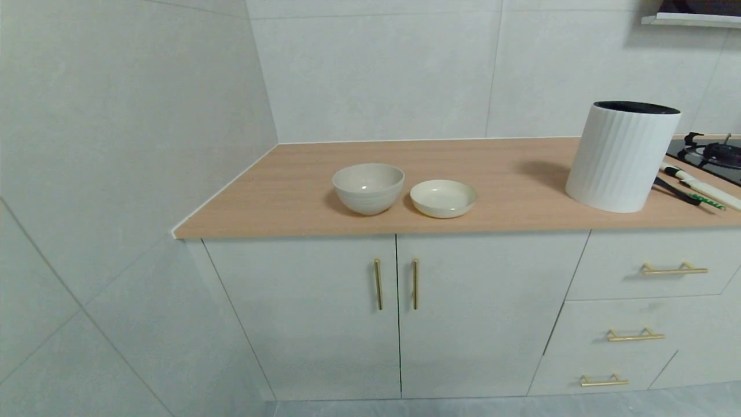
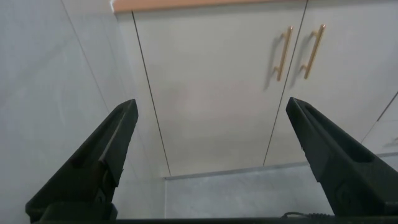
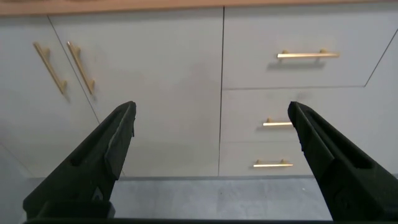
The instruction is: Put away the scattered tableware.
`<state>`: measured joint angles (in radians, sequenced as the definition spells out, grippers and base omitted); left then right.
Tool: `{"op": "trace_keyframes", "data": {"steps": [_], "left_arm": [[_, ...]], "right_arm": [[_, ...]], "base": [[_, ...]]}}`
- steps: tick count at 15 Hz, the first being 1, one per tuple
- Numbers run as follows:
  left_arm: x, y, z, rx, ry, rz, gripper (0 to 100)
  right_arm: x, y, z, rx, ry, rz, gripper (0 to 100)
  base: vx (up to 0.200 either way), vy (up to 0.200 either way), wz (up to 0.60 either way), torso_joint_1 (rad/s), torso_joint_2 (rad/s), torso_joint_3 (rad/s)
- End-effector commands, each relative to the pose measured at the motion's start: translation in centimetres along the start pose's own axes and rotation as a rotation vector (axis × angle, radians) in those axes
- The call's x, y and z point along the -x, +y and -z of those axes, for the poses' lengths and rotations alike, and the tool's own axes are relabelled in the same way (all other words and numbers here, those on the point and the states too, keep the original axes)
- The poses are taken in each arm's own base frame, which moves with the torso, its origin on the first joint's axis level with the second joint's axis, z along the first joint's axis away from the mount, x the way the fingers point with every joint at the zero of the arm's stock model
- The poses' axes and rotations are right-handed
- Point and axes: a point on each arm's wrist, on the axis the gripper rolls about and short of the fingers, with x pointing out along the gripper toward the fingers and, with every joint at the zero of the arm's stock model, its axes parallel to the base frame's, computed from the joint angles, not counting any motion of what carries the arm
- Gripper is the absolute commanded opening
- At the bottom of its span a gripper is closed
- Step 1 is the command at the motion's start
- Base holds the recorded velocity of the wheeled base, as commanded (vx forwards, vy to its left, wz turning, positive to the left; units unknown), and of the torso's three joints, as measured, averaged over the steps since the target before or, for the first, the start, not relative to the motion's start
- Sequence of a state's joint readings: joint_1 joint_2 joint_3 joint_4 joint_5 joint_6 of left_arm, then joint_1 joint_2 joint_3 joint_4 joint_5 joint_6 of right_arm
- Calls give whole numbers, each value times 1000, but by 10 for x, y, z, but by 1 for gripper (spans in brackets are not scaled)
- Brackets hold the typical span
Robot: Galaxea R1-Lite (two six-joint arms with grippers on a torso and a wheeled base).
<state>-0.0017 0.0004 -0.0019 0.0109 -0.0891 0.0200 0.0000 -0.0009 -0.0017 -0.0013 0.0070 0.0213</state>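
Bowl: the deeper grey-white bowl (image 1: 368, 188) sits upright on the wooden counter (image 1: 278, 185), towards its left half and near the front edge.
Dish: and right next to it, a shallow cream dish (image 1: 443, 198), just beside the bowl on its right; whether the rims touch cannot be told.
Utensils: a few long utensils (image 1: 703, 187) lie flat at the far right of the counter, tucked between the container and the stove (image 1: 715, 152).
Container: a tall white ribbed container (image 1: 622, 156) with a dark inside stands upright, well apart from the bowl and dish.
Left gripper: the left gripper (image 2: 210, 106) hangs low in front of the cabinet doors (image 2: 211, 93), its black fingers (image 2: 106, 155) spread wide, nothing between them.
Right gripper: same story here, the right gripper (image 3: 211, 107) has its fingers (image 3: 102, 162) wide apart with nothing held, facing the drawers (image 3: 298, 68) and their gold handles (image 3: 308, 55).
Cabinet: below the counter, two pale doors meet at a pair of upright gold handles, with three drawers stacked to their right.
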Motion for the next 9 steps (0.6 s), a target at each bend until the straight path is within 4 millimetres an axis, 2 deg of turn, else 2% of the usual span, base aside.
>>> {"op": "trace_keyframes", "data": {"steps": [1,9], "left_arm": [[0,0,0,0,0,0,100],[0,0,0,0,-2,0,100]], "right_arm": [[0,0,0,0,1,-1,100],[0,0,0,0,1,-1,100]], "base": [[0,0,0,-203,491,290],[0,0,0,-170,464,298]]}}
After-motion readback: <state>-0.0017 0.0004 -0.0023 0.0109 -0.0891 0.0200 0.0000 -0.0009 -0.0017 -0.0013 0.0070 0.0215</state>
